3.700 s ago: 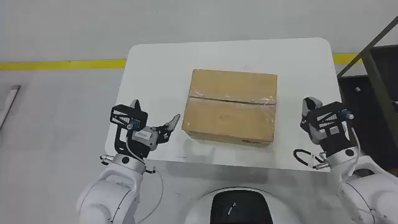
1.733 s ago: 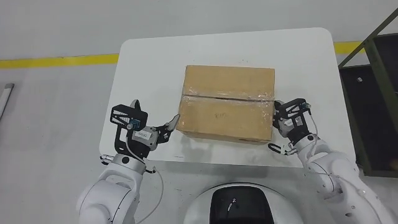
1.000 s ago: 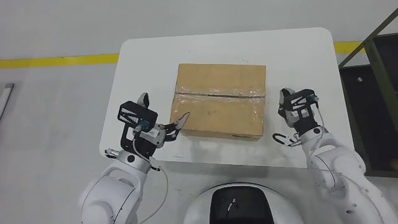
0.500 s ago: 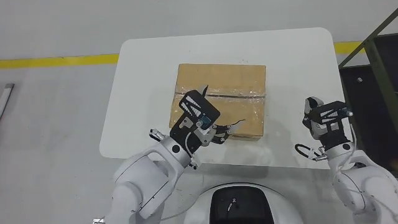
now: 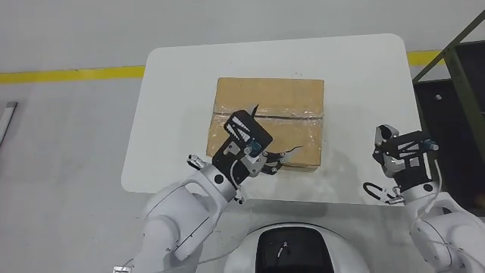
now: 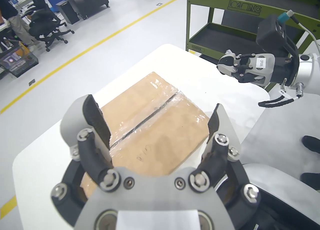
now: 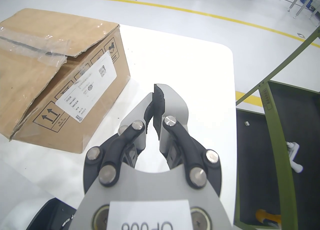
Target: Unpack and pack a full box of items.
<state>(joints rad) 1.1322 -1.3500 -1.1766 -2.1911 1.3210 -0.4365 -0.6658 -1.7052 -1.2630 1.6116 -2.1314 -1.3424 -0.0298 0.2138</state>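
A brown cardboard box [image 5: 288, 95] [image 6: 155, 136] [image 7: 37, 66] lies shut in the middle of the white table [image 5: 182, 91]. Clear tape runs along its top seam. In the right wrist view the tape is crumpled at the box's right end and the flap edge there is a little ragged. My left gripper [image 5: 274, 132] [image 6: 155, 118] hovers open over the box's near side, with nothing between its fingers. My right gripper [image 5: 381, 133] [image 7: 153, 102] [image 6: 225, 62] is shut and empty, clear of the box, above the table's near right corner.
A green metal cart [image 5: 455, 83] [image 6: 237, 16] [image 7: 275, 128] stands right beside the table's right edge. Bare tabletop lies to the left, to the right and behind the box. A yellow line [image 5: 68, 74] crosses the floor beyond the table.
My left arm swung from the table's near left edge to above the box's near side. My right gripper pushed the box slightly left, then drew back to the near right corner.
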